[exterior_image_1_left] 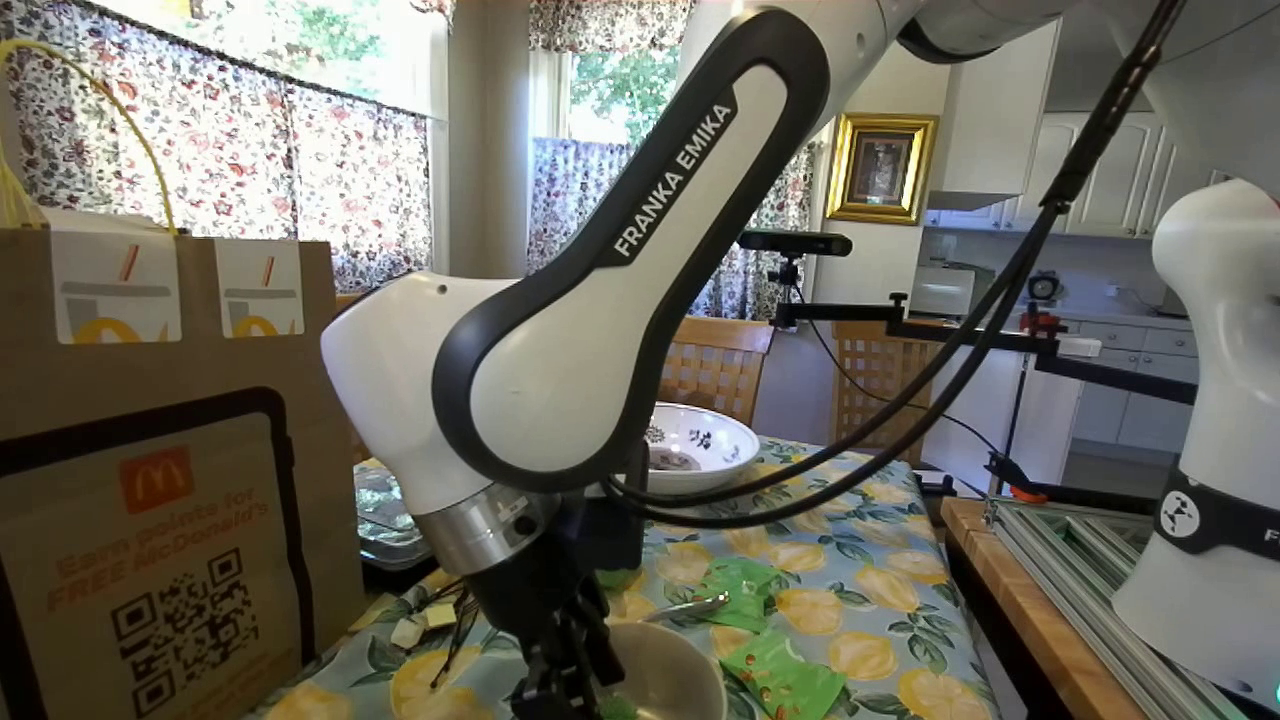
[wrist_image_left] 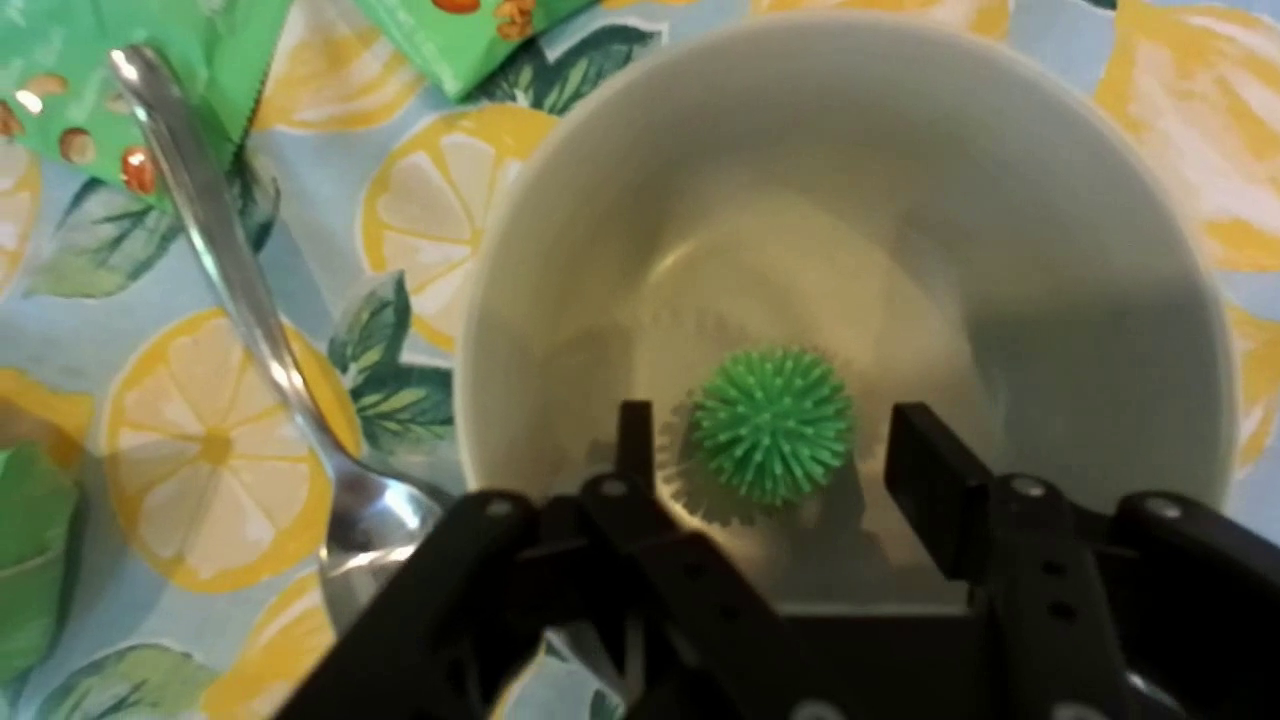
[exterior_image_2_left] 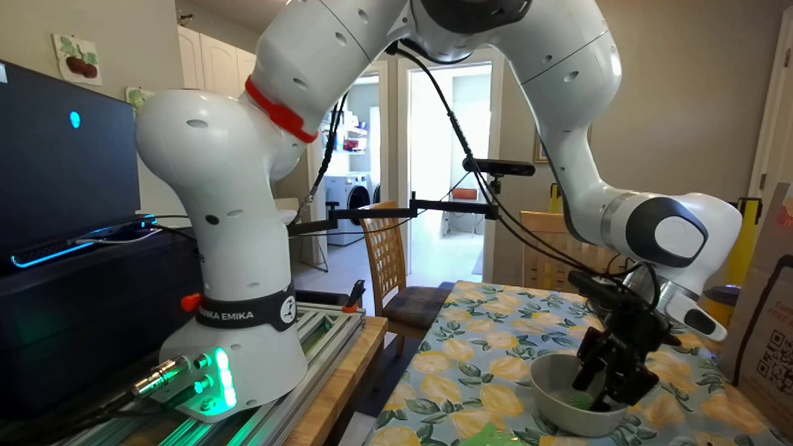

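My arm [exterior_image_2_left: 328, 62] makes a tall arch: in an exterior view my base [exterior_image_2_left: 263, 365] stands at the left, my upper links cross the top, and my forearm [exterior_image_2_left: 573, 161] drops on the right to the rounded wrist [exterior_image_2_left: 712, 226]. From there my gripper [wrist_image_left: 775, 425] tilts down and to the left, its tips inside a pale bowl [wrist_image_left: 850, 120]. In the wrist view my fingers [wrist_image_left: 935, 490] stand apart, one to the left and one to the right of a spiky green ball [wrist_image_left: 772, 425], with a gap on each side. The ball rests on the bowl's floor, a little left of the middle and toward the near side. A metal spoon [wrist_image_left: 235, 270] lies just left of the bowl, its handle end over a green packet [wrist_image_left: 215, 80]. In an exterior view my forearm slants down from upper right to lower left; a large paper bag [exterior_image_1_left: 180, 370] stands at the left, and a patterned white bowl [exterior_image_1_left: 720, 455] sits beyond my arm on the lemon-print tablecloth [exterior_image_1_left: 890, 585].
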Robot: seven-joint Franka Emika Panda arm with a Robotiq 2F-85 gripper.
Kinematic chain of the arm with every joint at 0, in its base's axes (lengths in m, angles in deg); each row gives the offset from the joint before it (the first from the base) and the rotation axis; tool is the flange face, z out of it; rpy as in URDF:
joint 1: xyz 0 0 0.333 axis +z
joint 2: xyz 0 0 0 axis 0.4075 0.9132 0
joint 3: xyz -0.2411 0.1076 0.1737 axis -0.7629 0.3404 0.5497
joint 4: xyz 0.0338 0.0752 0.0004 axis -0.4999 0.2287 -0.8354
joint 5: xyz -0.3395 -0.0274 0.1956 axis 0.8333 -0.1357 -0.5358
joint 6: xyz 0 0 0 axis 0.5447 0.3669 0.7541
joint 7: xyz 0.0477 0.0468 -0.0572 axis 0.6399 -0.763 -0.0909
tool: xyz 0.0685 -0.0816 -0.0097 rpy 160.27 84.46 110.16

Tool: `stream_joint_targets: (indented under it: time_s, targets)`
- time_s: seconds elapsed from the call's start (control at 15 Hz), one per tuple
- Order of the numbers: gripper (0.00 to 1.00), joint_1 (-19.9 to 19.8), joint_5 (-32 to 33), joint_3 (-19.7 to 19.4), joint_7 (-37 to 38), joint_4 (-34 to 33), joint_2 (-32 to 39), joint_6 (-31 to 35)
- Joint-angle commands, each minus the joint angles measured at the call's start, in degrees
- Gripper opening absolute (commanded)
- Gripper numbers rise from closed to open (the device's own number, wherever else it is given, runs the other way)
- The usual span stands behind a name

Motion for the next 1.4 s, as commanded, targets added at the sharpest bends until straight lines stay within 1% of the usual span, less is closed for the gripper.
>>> stream_joint_targets:
  time_s: [0.0, 0.07, 0.27, 0.33, 0.87, 1.07, 1.33]
  targets:
    - [0.31, 0.9, 1.2, -0.8, 0.2, -2.7, 1.9, -1.6]
    - [0.22, 0.9, 1.2, -0.7, 0.2, -2.7, 1.9, -1.6]
    - [0.02, 0.8, 1.1, -0.7, 0.1, -2.8, 1.9, -1.6]
    - [0.0, 0.6, 0.9, -0.5, -0.2, -2.8, 1.7, -1.6]
    - [0.0, 0.0, 0.3, -0.3, -0.8, -2.0, 0.5, -1.0]
    - [0.0, -0.9, -0.5, 0.3, -1.6, 0.7, -2.8, 0.6]
    - [0.0, -3.0, -2.2, 1.6, -4.9, 4.9, -9.1, 1.0]
